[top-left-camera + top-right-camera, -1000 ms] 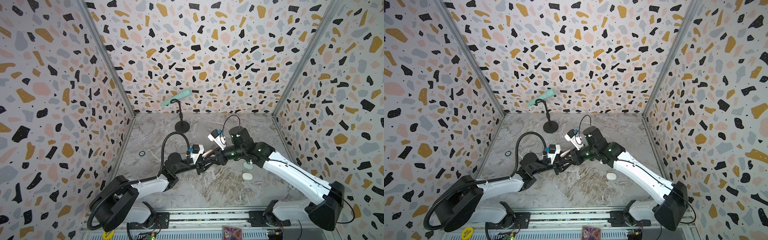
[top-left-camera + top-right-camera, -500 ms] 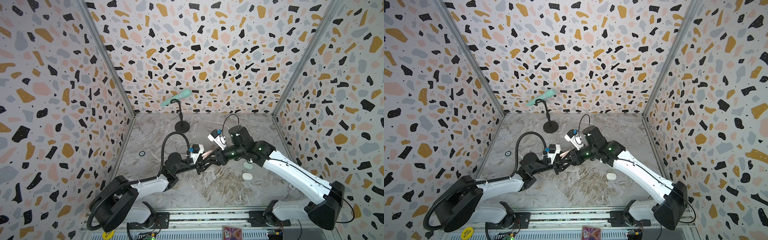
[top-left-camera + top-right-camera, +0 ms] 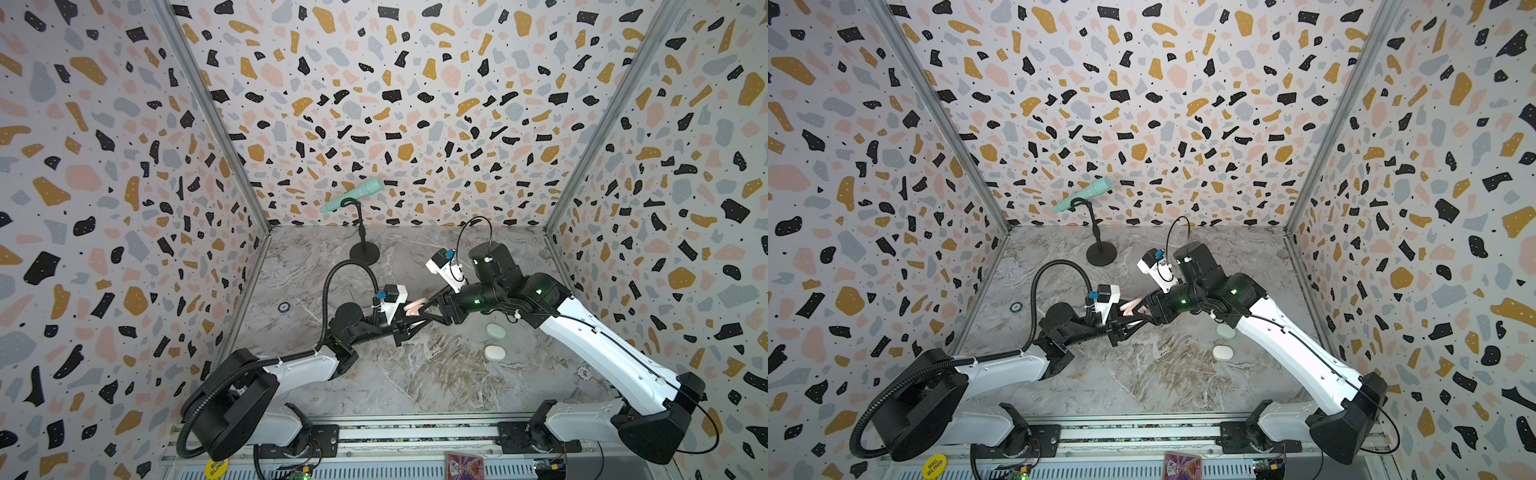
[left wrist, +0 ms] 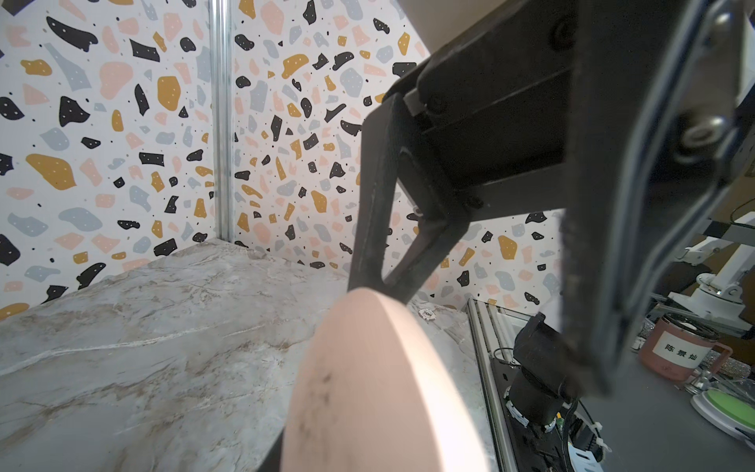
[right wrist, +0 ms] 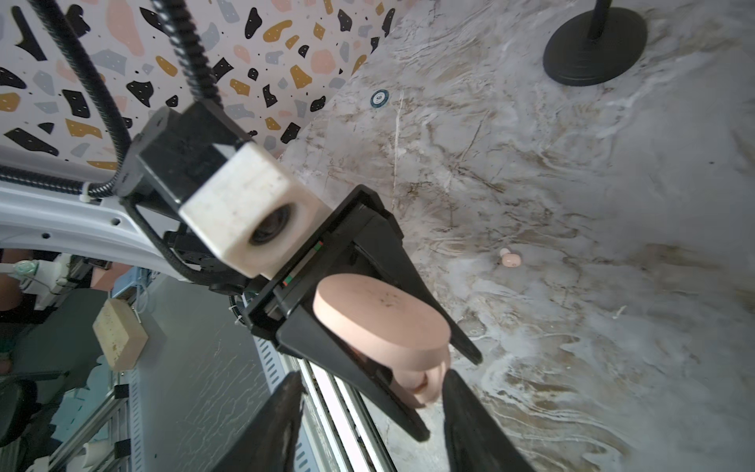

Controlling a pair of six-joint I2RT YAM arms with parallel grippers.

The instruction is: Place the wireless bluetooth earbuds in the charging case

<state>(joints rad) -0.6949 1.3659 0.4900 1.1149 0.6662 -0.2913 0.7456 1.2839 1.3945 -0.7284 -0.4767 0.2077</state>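
Note:
A pink charging case (image 5: 380, 310) with its lid ajar is held above the table, and my left gripper (image 3: 419, 318) is shut on it, its black fingers (image 5: 359, 367) on either side. A small rounded pink bud (image 5: 417, 382) shows in the case's lower half. My right gripper (image 5: 371, 376) faces the case with its jaws apart, one fingertip right beside the case's base, nothing held. In the left wrist view the case lid (image 4: 380, 388) fills the foreground. One pink earbud (image 5: 510, 258) lies loose on the marble table. In both top views the grippers meet mid-table around the case (image 3: 1133, 307).
A mint case (image 3: 495, 331) and a white case (image 3: 494, 353), both shut, lie under the right arm. A mint microphone (image 3: 353, 195) on a black stand (image 3: 364, 252) is at the back. Small round chips lie at the left (image 3: 284, 307) and right (image 3: 584, 372).
My right gripper's jaws have spread apart beside the case. My right arm has drawn back a little; my left arm and the held case stay almost where they were.

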